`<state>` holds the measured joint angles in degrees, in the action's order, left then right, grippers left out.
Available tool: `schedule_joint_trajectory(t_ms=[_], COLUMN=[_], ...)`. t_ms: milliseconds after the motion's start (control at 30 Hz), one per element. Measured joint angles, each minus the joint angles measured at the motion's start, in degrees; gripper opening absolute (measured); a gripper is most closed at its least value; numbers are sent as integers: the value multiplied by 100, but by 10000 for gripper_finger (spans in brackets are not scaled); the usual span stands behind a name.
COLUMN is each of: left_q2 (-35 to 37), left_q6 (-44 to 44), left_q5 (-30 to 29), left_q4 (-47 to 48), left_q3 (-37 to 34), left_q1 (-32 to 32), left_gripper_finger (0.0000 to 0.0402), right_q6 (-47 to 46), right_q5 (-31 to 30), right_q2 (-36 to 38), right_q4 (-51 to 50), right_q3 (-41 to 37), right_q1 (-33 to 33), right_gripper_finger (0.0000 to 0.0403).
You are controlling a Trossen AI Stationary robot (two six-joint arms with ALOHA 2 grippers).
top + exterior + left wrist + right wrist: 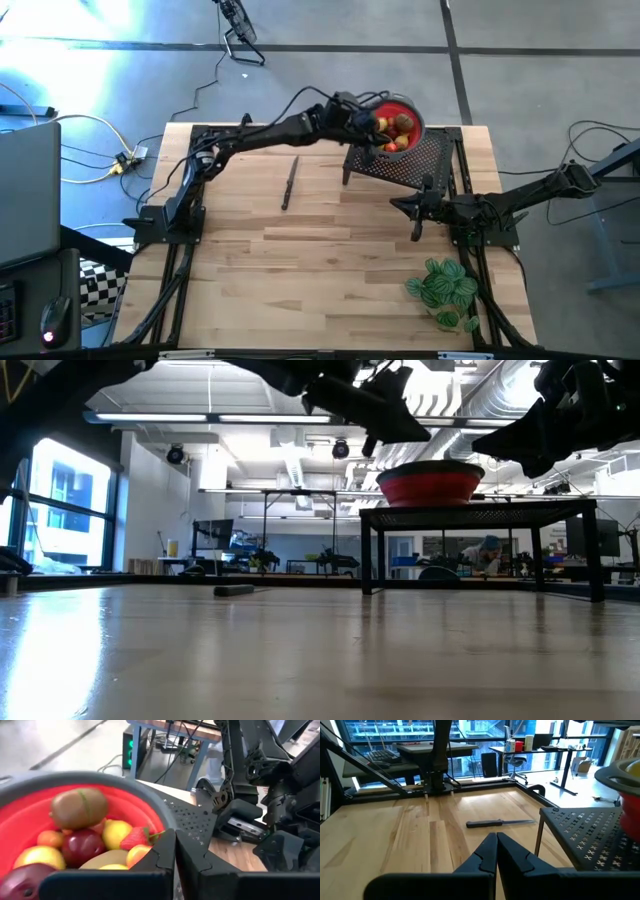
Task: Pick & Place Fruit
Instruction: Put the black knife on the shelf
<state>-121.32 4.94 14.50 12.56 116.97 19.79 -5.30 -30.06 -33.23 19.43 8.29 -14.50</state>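
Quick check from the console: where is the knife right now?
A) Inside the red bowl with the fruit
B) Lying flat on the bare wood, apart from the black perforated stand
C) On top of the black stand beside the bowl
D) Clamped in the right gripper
B. In the high view the knife lies flat on the wooden table, apart from the black stand that carries the red bowl.

wooden table (330, 260), knife (289, 184), plant (443, 290), rack (410, 160)
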Motion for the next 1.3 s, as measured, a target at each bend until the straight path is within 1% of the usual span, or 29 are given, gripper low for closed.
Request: schedule_joint_trajectory(t_ms=[100,200,267,333,400,467,567,633,733,800,967,1033,1167,1300], left_q2=[5,84,208,393,609,864,1174,1286,1425,1424,1393,1401,1434,1450], left_q6=[-83,-179,-197,-368,-587,-670,-765,-811,-909,-922,-873,-869,-817,-947], left_q5=[-278,-328,-250,82,262,258,104,107,-54,-270,-376,-374,-374,-374], left_q4=[-20,100,96,168,341,822,1174,975,762,441,-345,-600,-666,-821], left_q3=[0,-8,-9,-9,-7,-7,-102,-307,-741,-1051,-1723,-1861,-1953,-2136], left_q1=[-177,-302,-388,-456,-499,-514,-529,-624,-826,-956,-1130,-1134,-1119,-1119], left_gripper_finger=[11,5,2,2,1,1,1,0,0,0,0,0,0,0], right_q6=[102,97,59,52,43,43,50,56,59,61,102,105,59,43], right_q5=[0,2,3,2,4,3,2,-11,-147,-211,-290,-305,-304,-307], right_q2=[0,0,2,0,0,0,0,0,2,0,2,0,0,2], right_q4=[1,-2,-52,-187,-325,-364,-374,-374,-368,-376,-373,-380,-377,-377], right_q3=[0,0,0,0,-2,-2,-2,-2,-2,-2,-2,-2,-2,-2], right_q1=[0,0,0,0,0,0,0,0,0,2,2,0,0,2], right_gripper_finger=[2,2,2,2,2,2,2,2,2,2,2,2,2,2])
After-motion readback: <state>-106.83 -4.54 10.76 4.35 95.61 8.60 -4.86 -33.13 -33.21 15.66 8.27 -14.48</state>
